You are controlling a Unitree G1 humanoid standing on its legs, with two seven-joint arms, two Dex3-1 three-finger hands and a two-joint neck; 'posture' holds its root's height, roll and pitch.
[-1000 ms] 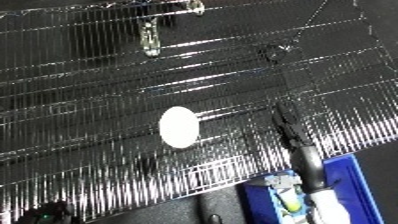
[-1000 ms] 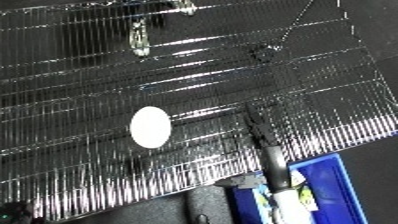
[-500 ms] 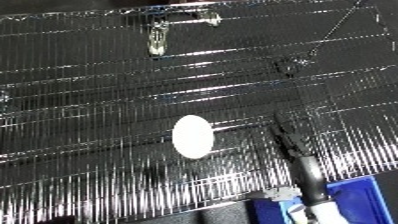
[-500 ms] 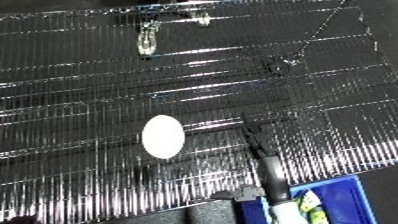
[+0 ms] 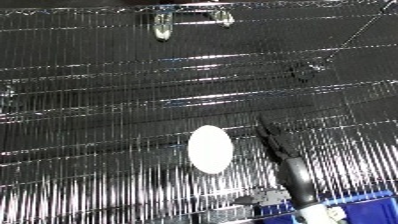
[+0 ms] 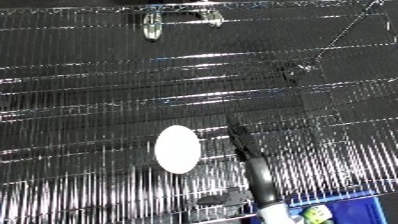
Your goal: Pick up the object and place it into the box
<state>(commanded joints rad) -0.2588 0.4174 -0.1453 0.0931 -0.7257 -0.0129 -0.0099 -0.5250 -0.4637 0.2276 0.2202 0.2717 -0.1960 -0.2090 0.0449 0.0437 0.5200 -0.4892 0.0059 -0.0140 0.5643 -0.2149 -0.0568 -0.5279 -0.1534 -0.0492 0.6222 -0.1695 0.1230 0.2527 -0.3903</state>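
Left eye view: the right hand [image 5: 272, 137] reaches over the wire rack [image 5: 98, 100], fingers apparently straight and holding nothing, just right of the white oval object [image 5: 210, 149] and seemingly apart from it. Right eye view: the blue bin [image 6: 355, 212] shows at the rack's lower right corner.
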